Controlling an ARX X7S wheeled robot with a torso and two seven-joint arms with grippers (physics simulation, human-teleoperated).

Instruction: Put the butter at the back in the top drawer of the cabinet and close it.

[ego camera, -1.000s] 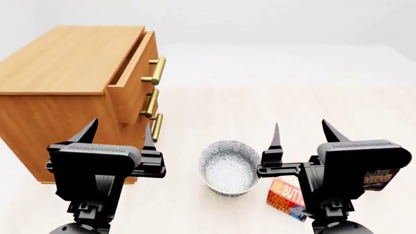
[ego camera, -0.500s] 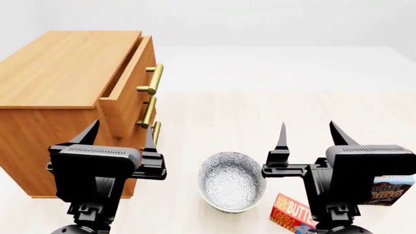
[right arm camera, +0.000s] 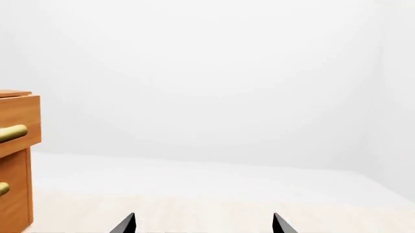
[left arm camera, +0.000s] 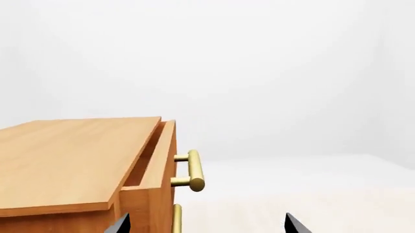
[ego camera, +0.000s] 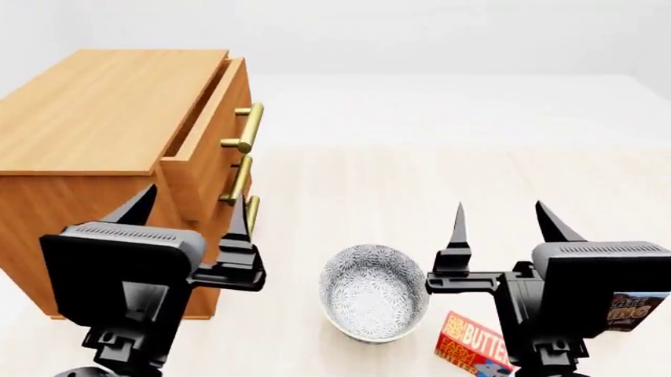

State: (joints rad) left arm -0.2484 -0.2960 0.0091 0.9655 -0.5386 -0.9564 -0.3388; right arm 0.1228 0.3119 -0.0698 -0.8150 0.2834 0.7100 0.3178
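The cabinet stands at the left; its top drawer is pulled out partway, brass handle facing right. It also shows in the left wrist view, and its edge shows in the right wrist view. The butter lies flat at the bottom right, partly hidden by my right arm. My left gripper is open and empty in front of the cabinet. My right gripper is open and empty above the butter and the bowl's right side.
A patterned bowl sits between my arms. A chocolate pudding box lies at the far right, mostly behind my right gripper body. The two lower drawers are shut.
The view has shifted, so the cabinet, bowl and butter sit lower in the head view. My left arm has moved slightly left and up; both grippers stay open.
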